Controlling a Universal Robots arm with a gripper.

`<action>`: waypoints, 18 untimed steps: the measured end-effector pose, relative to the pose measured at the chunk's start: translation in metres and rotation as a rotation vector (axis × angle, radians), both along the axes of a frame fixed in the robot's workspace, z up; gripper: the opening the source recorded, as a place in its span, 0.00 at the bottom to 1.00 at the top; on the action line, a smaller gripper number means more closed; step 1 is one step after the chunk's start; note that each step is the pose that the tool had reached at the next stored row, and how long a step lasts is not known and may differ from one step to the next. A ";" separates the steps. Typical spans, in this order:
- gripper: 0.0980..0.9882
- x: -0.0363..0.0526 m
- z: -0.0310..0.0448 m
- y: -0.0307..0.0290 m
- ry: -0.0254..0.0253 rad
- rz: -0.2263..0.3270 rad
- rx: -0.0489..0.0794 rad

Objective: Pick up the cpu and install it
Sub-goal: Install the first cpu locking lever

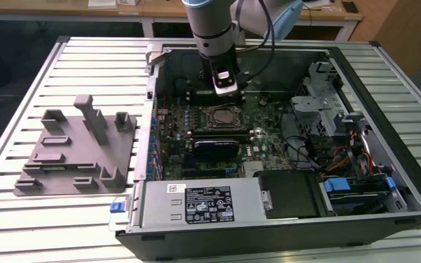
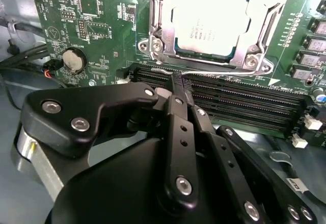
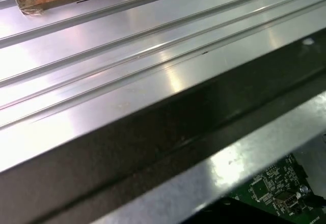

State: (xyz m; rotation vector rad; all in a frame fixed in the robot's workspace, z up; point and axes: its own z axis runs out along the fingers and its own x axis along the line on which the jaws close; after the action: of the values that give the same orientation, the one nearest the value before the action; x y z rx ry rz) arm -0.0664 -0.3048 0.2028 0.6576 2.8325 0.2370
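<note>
The cpu (image 2: pixel 213 18) lies flat in its socket (image 2: pixel 158 30) on the green motherboard (image 2: pixel 97 25), silver top up, inside the metal frame. In the exterior view the socket (image 1: pixel 220 116) sits near the middle of the open computer case (image 1: pixel 386 164), with the hand (image 1: pixel 225 87) hovering just beyond it. In the second wrist view the hand (image 2: pixel 175 79) has its fingers closed together, gripping nothing. The placing looks done; whether the frame is latched I cannot tell. The grey holder (image 1: pixel 75 148) stands on the bench (image 1: pixel 20 224).
</note>
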 end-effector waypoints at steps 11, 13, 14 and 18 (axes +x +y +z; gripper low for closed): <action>0.01 -0.0003 0.0090 -0.0014 -0.0020 0.000 0.000; 0.01 -0.0013 0.0091 -0.0031 -0.0045 0.000 0.000; 0.01 -0.0020 0.0090 -0.0041 -0.0060 0.000 0.000; 0.01 -0.0053 0.0087 -0.0057 -0.0101 0.000 0.001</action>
State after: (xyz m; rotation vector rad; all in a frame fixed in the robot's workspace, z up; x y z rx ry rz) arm -0.0717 -0.3104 0.2116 0.6548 2.8229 0.2407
